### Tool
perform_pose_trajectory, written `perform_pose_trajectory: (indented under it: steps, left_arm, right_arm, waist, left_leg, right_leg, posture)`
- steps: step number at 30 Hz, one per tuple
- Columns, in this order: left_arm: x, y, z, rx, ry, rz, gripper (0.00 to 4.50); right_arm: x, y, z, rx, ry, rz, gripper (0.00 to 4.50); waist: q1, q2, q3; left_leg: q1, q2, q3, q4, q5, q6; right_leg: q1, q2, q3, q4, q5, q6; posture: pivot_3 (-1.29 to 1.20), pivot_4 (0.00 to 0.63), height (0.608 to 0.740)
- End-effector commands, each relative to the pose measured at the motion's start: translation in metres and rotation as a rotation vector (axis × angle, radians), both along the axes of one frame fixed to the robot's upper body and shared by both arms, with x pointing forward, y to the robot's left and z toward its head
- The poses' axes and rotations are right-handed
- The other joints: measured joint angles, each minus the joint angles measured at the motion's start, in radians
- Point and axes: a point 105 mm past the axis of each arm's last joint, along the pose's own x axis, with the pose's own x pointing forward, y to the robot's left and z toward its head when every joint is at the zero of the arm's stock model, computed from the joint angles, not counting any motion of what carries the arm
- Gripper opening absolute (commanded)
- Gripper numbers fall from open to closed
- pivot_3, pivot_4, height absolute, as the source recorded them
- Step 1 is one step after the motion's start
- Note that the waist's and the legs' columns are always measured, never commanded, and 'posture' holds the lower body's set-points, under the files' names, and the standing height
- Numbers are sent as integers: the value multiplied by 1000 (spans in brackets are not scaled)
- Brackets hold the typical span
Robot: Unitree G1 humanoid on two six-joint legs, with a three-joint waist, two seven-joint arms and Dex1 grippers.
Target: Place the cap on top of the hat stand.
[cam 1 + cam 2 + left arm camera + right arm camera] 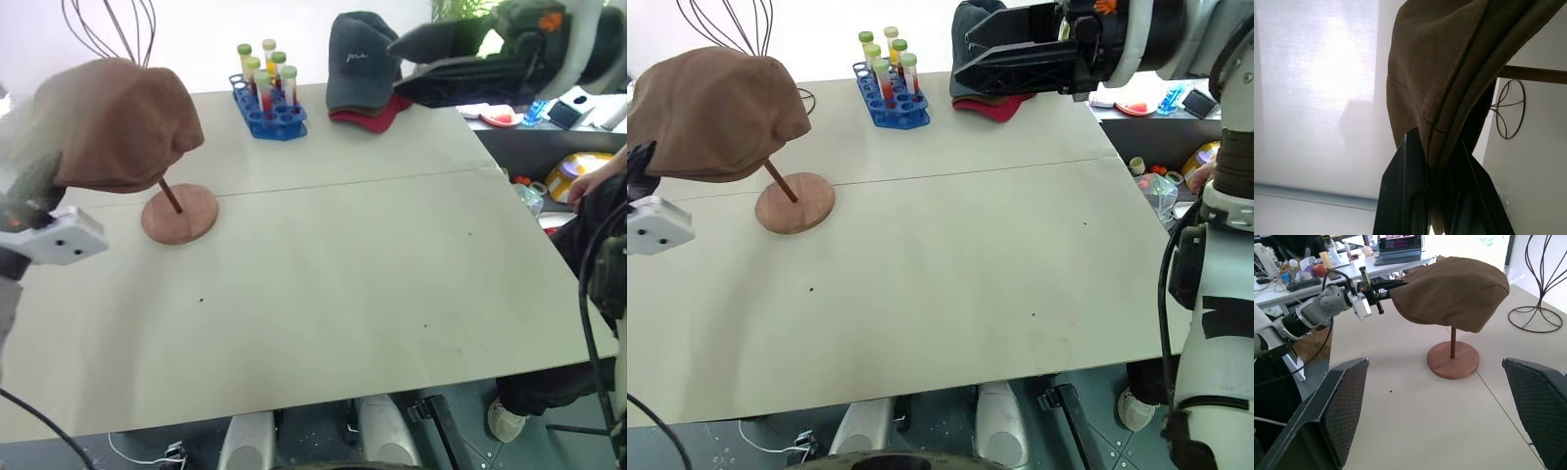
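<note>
- The cap [1452, 291], brown and soft, sat over the top of the hat stand [1453, 360], hiding the top disc; the thin rod slanted down out from under it to the round base disc on the table [950, 264].
- The left gripper [1385, 289] was clamped shut on the cap's edge; in the left wrist view its two black fingers [1405, 191] pinched a fold of the brown fabric between them.
- The right gripper [1435, 418] hung well above the table with nothing in it, its two mesh-padded fingers spread wide apart and facing toward the capped stand.
- A blue rack of test tubes [266, 93] stood at the far side of the table, well apart from the stand.
- A dark grey cap [361, 64] lay on a red cap [377, 119] near the far edge, partly behind the right arm.
- A dark wire frame [1535, 289] stood just behind the hat stand.
</note>
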Motion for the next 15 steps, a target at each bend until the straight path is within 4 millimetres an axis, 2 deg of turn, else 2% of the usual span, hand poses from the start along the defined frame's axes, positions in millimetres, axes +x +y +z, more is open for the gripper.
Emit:
perform_pose_trajectory:
  steps: [1,5,8,14,15]
  left_arm:
    - [-3,2,8,1,-14,-37,52]
    - [-1,-2,-1,-16,17,-63,52]
    - [-3,-9,-3,-47,23,-106,1188]
    - [-16,-14,5,-47,17,-140,4275]
    - [-20,-16,8,-31,6,-145,4275]
  right_arm:
    - [-4,-2,10,26,-49,3,4500]
    - [-4,-3,10,26,-48,-3,4500]
    - [-5,-4,10,22,-49,-8,4500]
    - [-1,-6,6,17,-49,-20,4500]
    - [0,-6,6,17,-48,-21,4500]
  waist:
    - [-1,0,0]
    - [-2,0,0]
    - [-2,0,0]
    - [-2,0,0]
    - [-2,0,0]
  left_leg:
    - [0,0,0,0,0,0]
    - [0,0,0,-1,-1,-1]
    - [0,0,1,-1,0,0]
    - [0,1,1,-1,0,0]
    - [0,1,1,-1,0,0]
  right_leg:
    - [0,0,0,0,0,0]
    - [-1,0,0,0,0,0]
    - [-1,0,0,0,0,0]
    - [-1,0,0,0,0,0]
    - [-1,0,0,0,0,0]
  posture:
    - [0,150,728]
    - [0,150,728]
    - [0,150,728]
    - [0,150,728]
    - [0,150,728]
